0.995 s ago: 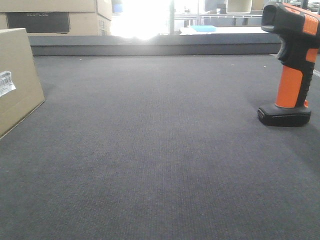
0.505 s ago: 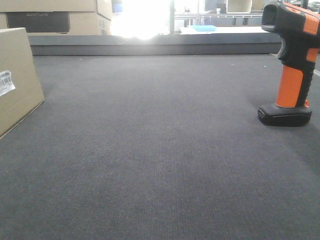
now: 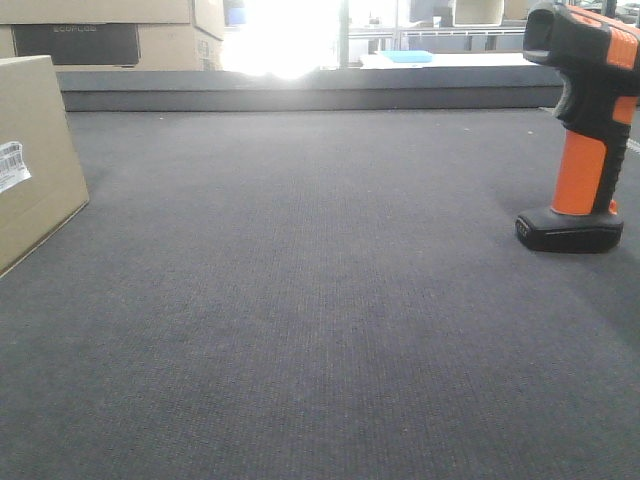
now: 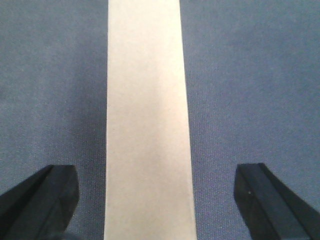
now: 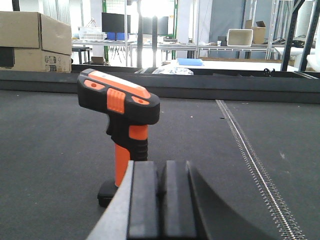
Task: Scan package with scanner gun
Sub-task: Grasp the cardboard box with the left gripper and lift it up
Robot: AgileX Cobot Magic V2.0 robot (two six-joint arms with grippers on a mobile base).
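The package [image 3: 35, 160] is a plain tan box at the left edge of the front view, with its white barcode label [image 3: 12, 165] on the face turned toward the camera. In the left wrist view the package's top [image 4: 147, 125] runs as a tan strip straight below my left gripper [image 4: 155, 200], which hangs open above it, fingers wide on either side and not touching. The scanner gun [image 3: 585, 130] stands upright on its black base at the right. In the right wrist view the scanner gun [image 5: 122, 127] stands just ahead of my right gripper [image 5: 161, 200], whose pads are shut together and empty.
Dark grey mat [image 3: 320, 300] covers the table. A raised dark ledge [image 3: 300, 95] bounds the far side. Behind it sit cardboard boxes with a dark printed panel [image 3: 75, 45]. A zipper-like seam [image 5: 250, 155] runs along the mat to the right of the scanner gun.
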